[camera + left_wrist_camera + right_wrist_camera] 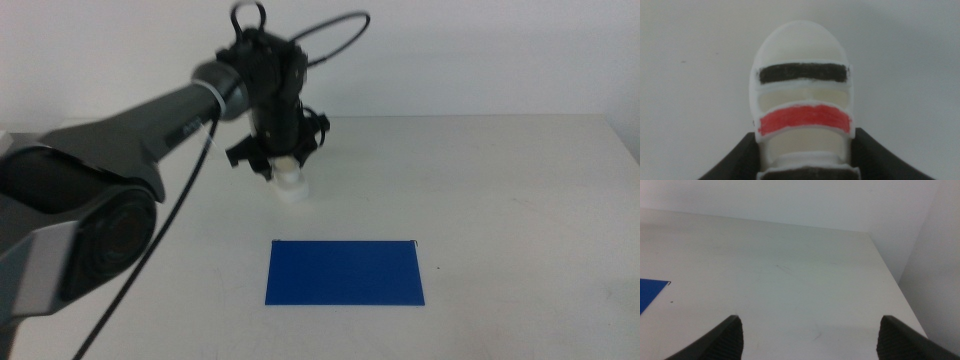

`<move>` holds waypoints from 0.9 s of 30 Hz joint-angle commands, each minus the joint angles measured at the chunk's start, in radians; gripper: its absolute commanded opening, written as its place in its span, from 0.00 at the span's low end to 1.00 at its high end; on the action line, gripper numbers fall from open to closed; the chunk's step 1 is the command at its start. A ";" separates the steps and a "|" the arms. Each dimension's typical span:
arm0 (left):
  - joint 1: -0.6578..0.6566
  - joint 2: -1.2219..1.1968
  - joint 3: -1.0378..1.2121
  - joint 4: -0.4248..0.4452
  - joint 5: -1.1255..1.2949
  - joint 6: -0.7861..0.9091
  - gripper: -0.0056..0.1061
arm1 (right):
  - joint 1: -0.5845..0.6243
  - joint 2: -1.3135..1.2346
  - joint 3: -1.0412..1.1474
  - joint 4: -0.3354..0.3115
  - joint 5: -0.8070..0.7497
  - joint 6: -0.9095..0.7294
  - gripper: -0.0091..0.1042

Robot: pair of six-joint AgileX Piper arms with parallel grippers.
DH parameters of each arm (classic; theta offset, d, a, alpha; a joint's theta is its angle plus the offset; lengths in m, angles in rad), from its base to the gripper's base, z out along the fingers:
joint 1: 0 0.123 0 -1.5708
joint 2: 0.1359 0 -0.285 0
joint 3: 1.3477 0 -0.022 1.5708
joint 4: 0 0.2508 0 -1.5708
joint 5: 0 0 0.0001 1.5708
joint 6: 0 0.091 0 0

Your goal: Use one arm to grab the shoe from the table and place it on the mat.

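Left gripper (285, 170) clamped on shoe (802, 90), far of mat (345, 272) | right gripper (810, 335) wide, idle | risk – shallow heel grip, slipping mid-carry.

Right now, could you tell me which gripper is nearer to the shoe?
Left. The left gripper is over the shoe, jaws either side of it. The right gripper waits apart, out of the middle view.

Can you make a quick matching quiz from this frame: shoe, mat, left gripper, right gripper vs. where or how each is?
Things:
1. shoe
2. mat
3. left gripper
4. right gripper

States:
A. open over bare table, holding nothing
B. flat on the table, nothing on it
C. between two dark jaws, off the mat
D. down around the shoe, beyond the mat

Pairs: 1-C, 2-B, 3-D, 4-A
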 commanded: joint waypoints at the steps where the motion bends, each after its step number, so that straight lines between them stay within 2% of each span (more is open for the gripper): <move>1: -0.009 -0.125 -0.052 0.004 0.023 0.002 0.04 | -0.002 0.003 0.005 -0.008 -0.073 -0.010 0.77; 11: -0.107 -0.248 -0.055 0.006 0.128 -0.003 0.05 | -0.002 0.003 0.005 -0.008 -0.073 -0.010 0.77; 17: -0.218 -0.279 -0.055 0.041 0.178 -0.048 0.05 | -0.002 0.003 0.005 -0.008 -0.073 -0.010 0.77; 23: -0.307 -0.280 -0.055 0.114 0.202 -0.068 0.05 | -0.002 0.003 0.005 -0.008 -0.073 -0.010 0.77; 27: -0.332 -0.280 -0.055 0.112 0.202 -0.075 0.05 | -0.002 0.003 0.005 -0.008 -0.073 -0.010 0.77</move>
